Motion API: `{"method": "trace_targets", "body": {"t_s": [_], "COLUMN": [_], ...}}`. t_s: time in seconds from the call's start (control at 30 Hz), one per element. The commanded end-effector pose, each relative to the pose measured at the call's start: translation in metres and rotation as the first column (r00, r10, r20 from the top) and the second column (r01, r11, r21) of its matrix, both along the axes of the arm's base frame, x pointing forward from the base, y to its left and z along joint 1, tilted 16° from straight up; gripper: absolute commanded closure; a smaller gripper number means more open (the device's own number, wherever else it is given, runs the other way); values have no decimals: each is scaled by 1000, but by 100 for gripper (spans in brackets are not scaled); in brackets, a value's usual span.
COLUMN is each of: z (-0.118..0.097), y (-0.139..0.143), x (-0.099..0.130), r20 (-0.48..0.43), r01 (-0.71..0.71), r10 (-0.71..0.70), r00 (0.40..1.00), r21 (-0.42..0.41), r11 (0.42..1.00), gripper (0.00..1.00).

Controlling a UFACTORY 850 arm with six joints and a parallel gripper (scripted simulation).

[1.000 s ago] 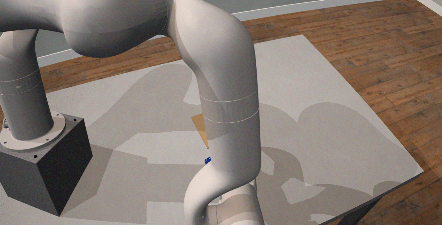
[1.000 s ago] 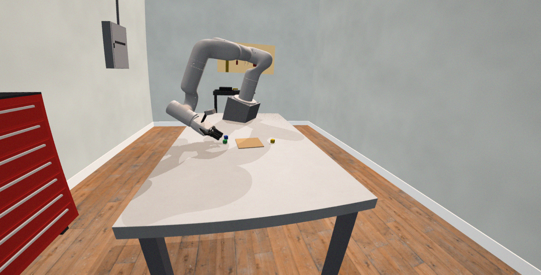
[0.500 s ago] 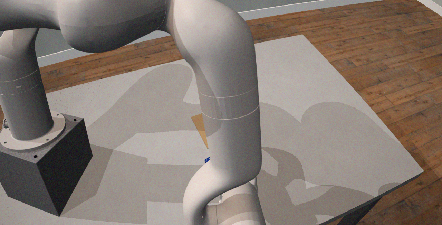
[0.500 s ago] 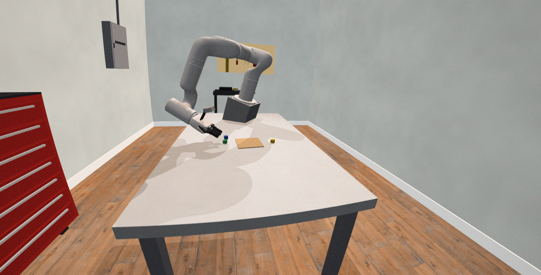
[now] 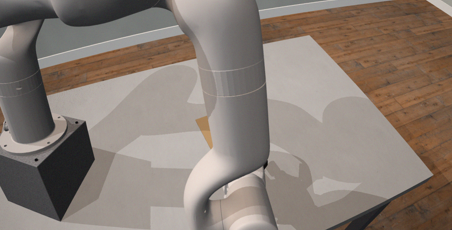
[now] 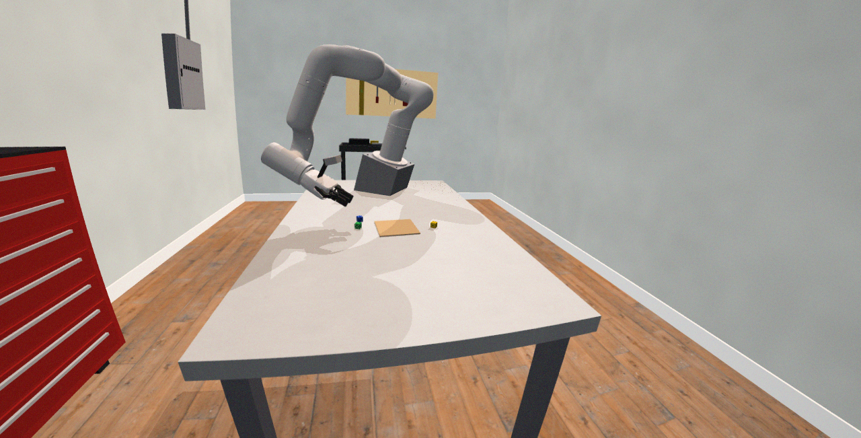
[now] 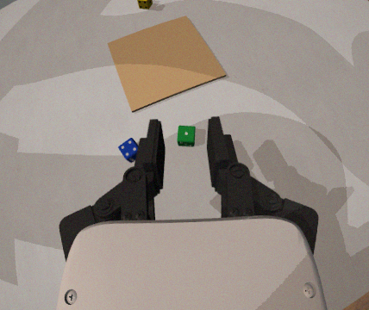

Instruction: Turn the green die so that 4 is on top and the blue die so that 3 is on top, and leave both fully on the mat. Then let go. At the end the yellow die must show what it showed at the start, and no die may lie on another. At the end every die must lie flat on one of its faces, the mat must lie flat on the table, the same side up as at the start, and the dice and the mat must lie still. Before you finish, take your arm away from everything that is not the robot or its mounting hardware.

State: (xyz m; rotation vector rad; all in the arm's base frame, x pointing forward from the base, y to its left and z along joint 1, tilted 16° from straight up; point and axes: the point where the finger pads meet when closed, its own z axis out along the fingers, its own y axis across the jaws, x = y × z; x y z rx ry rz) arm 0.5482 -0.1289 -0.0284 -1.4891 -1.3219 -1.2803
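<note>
While the green die (image 6: 358, 225) (image 7: 186, 135) rests on the surface (image 5: 316, 70) (image 6: 385, 290) (image 7: 64, 116) showing one, I have the fingers (image 6: 350, 197) parted, gripping nothing.

Over on the worktop (image 5: 316, 70) (image 6: 391, 303) (image 7: 64, 138) I counted three dice, one mat (image 5: 204, 130) (image 6: 396, 228) (image 7: 163, 60) and one robot arm (image 5: 237, 117) (image 6: 307, 91)

Marks I read, wrist view: one white pip atop the green die (image 6: 357, 225) (image 7: 186, 135); four atop the blue die (image 6: 359, 219) (image 7: 128, 149), both nearer the bench's left long edge in my exterior view. I found no legible lettering.
</note>
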Motion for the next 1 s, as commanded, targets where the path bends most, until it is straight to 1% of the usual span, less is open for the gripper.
{"method": "trace_targets", "body": {"t_s": [0.0,0.07,0.13,0.2,0.27,0.3,0.33,0.37,0.43,0.5,0.53,0.57,0.63,0.7,0.73,0.77,0.87,0.9,0.93,0.97], "z": [2,2,2,1,1,1,1,1,2,2,3,4,5,8,8,11,16,17,21,23], "y": [-1,0,3,11,21,22,26,28,33,33,38,40,42,44,45,46,48,48,49,49], "x": [0,0,2,5,8,8,9,9,10,10,11,11,11,11,11,11,10,10,10,10], "r20": [1,-1,-15,-45,-85,-87,-103,-110,-132,-132,-152,-159,-167,-175,-176,-179,-178,-177,-172,-170], "r01": [0,0,-5,-16,-31,-31,-38,-41,-50,-50,-58,-61,-64,-67,-67,-67,-64,-64,-60,-58], "r10": [0,0,5,11,14,14,13,12,6,6,-4,-11,-18,-32,-36,-48,-72,-75,-89,-94], "r00": [1000,1000,1000,999,996,996,995,994,991,991,988,987,986,984,984,983,981,981,981,981], "r21": [-1,-5,-34,-99,-195,-200,-244,-263,-331,-331,-402,-435,-473,-531,-542,-584,-657,-666,-704,-718], "r11": [1000,1000,999,995,980,979,969,964,942,942,914,898,879,845,837,809,751,743,707,694], "gripper": [64,64,64,64,64,64,64,64,64,64,64,64,64,64,64,64,64,64,64,64]}}
